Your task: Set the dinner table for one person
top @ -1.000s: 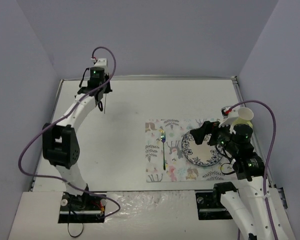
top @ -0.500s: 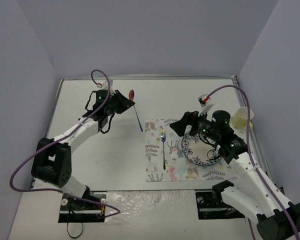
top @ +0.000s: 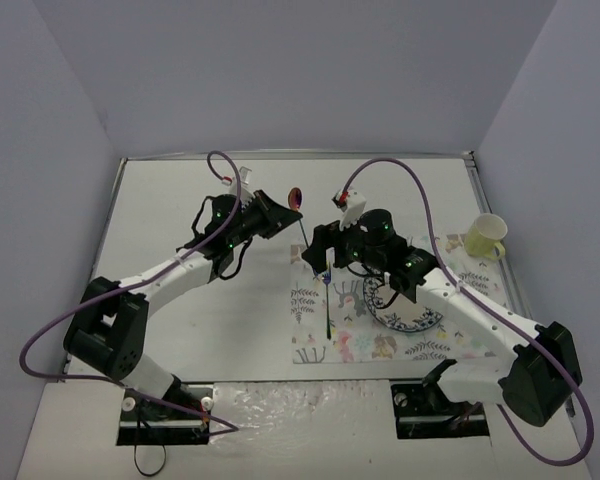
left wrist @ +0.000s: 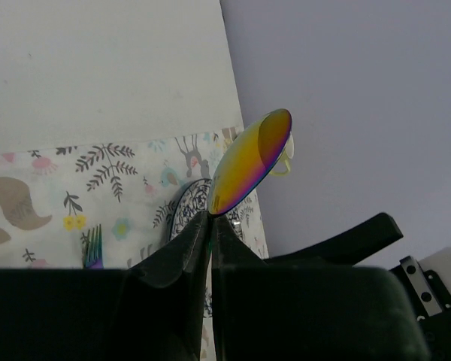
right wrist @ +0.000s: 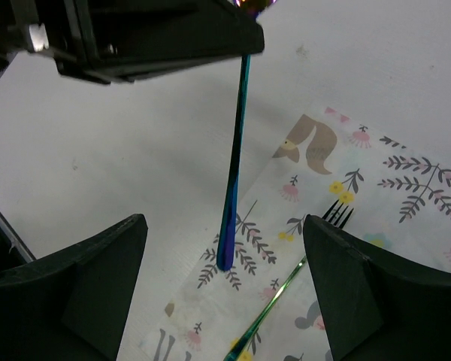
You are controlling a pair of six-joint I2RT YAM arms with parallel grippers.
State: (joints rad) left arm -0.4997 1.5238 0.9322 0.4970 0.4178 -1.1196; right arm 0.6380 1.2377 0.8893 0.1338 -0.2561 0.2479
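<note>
1. The left gripper (left wrist: 210,226) is clamped tight on the neck of an iridescent spoon (left wrist: 252,159), just under the bowl. The bowl stands up past the fingertips and the blue-green handle (right wrist: 237,165) hangs down.
2. The right gripper (right wrist: 224,226) is spread wide with one finger on each side of that handle. Neither finger touches it, and the gripper holds nothing.
3. The handle's lower tip sits over the far-left corner of the animal-print placemat (right wrist: 406,173). Whether it touches the cloth cannot be told.
4. In the top view the left gripper (top: 288,210) hangs just beyond that corner, and the right gripper (top: 320,262) is over the placemat's far-left part.
5. The dinner table (top: 180,200) lies beneath both grippers. It carries the placemat and runs well past it to the left and the far side.
6. A fork (top: 326,300) lies on the placemat's left part, tines pointing to the far side, just right of the spoon's tip.
7. A patterned plate (top: 405,318) rests on the placemat right of the fork, partly hidden by the right arm.
8. A yellow cup (top: 485,235) stands by the placemat's far-right corner.
</note>
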